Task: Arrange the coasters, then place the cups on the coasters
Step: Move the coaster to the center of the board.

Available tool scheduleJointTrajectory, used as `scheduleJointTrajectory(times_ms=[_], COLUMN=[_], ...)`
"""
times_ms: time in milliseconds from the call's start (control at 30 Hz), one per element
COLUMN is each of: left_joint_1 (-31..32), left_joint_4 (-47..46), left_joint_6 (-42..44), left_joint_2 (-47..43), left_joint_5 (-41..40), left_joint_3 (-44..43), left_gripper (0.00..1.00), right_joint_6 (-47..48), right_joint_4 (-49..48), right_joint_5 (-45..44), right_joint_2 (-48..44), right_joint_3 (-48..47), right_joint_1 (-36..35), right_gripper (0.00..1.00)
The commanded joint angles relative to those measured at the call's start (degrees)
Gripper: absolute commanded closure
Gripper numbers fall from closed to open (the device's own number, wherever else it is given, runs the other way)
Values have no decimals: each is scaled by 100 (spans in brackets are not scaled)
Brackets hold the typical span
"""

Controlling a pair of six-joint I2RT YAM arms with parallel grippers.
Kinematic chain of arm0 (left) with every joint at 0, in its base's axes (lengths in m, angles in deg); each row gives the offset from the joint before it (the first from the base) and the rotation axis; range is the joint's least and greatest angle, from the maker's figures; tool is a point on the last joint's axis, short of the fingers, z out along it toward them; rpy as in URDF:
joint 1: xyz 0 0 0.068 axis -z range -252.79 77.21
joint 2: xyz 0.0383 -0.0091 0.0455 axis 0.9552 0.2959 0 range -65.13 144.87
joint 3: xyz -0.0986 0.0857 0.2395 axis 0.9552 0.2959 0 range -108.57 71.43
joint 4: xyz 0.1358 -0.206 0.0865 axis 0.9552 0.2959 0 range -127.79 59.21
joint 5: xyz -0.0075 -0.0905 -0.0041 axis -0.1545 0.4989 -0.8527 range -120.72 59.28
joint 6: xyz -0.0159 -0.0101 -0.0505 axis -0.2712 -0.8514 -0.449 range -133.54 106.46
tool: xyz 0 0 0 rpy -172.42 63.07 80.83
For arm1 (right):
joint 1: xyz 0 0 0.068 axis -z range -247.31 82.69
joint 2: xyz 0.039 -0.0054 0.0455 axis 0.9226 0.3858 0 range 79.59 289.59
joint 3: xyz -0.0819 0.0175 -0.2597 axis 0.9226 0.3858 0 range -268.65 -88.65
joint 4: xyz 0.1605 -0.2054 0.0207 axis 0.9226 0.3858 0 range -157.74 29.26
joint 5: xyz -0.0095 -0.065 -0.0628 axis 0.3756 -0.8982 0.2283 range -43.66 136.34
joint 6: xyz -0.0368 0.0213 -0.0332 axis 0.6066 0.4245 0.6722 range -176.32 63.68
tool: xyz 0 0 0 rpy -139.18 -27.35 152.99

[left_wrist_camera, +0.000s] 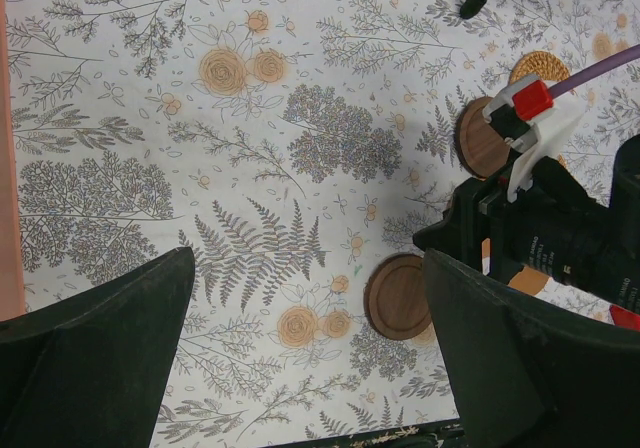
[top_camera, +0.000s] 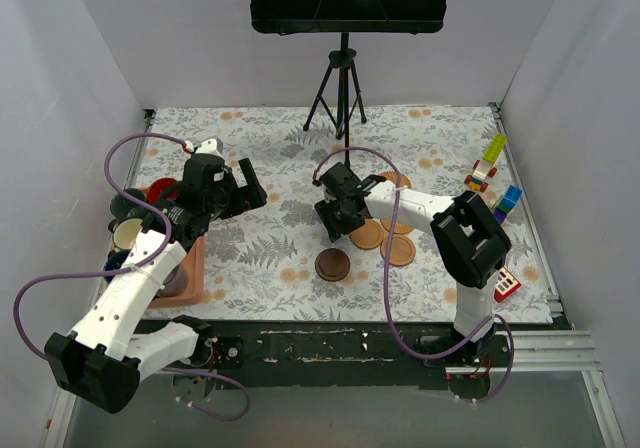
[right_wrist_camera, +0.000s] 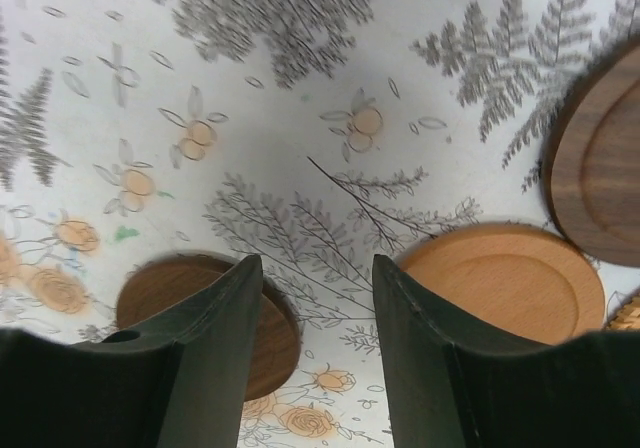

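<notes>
My right gripper (top_camera: 340, 223) (right_wrist_camera: 317, 268) hovers low over the floral cloth, open, with only cloth between its fingers. A dark brown coaster (right_wrist_camera: 200, 308) (top_camera: 333, 264) lies partly behind its left finger. An orange-brown coaster (right_wrist_camera: 505, 278) (top_camera: 367, 234) sits by the right finger, another dark brown one (right_wrist_camera: 600, 178) further right. My left gripper (top_camera: 248, 183) (left_wrist_camera: 308, 268) hangs wide open above bare cloth, left of the dark brown coaster (left_wrist_camera: 398, 296). The cups, among them a cream one (top_camera: 128, 235) and a red one (top_camera: 160, 190), cluster at the far left.
A salmon-pink tray (top_camera: 192, 268) lies at the left edge under the cups. Another orange-brown coaster (top_camera: 398, 251) and a rattan one (top_camera: 397, 180) lie right of the right gripper. Toy blocks (top_camera: 490, 168) line the right side. A music-stand tripod (top_camera: 340, 98) stands at the back.
</notes>
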Motion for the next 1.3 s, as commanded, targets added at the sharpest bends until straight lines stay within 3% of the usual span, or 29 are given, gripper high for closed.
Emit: scheduleJointTrajectory(times_ms=[0, 167, 333, 633, 900, 1267], left_joint_1=[11, 20, 20, 11, 20, 20], left_joint_4=[23, 31, 75, 93, 102, 102], left_joint_6=[74, 74, 21, -5, -5, -5], left_joint_2=[-154, -119, -162, -198, -250, -338], left_joint_5=[-106, -88, -71, 87, 158, 123], left_joint_3=[-40, -57, -40, 22, 74, 110], left_gripper=[2, 2, 2, 2, 2, 2], right_joint_6=[357, 735, 727, 446, 559, 577], right_joint_4=[-14, -58, -331, -489, -472, -349], right_joint_5=[454, 508, 244, -661, -1030, -1119], right_joint_2=[-154, -330, -690, -972, -717, -638], right_joint_3=[-613, -597, 193, 871, 775, 775], right_joint_1=[-143, -538, -1013, -1786, -1989, -2174], right_gripper=[42, 39, 38, 44, 51, 53])
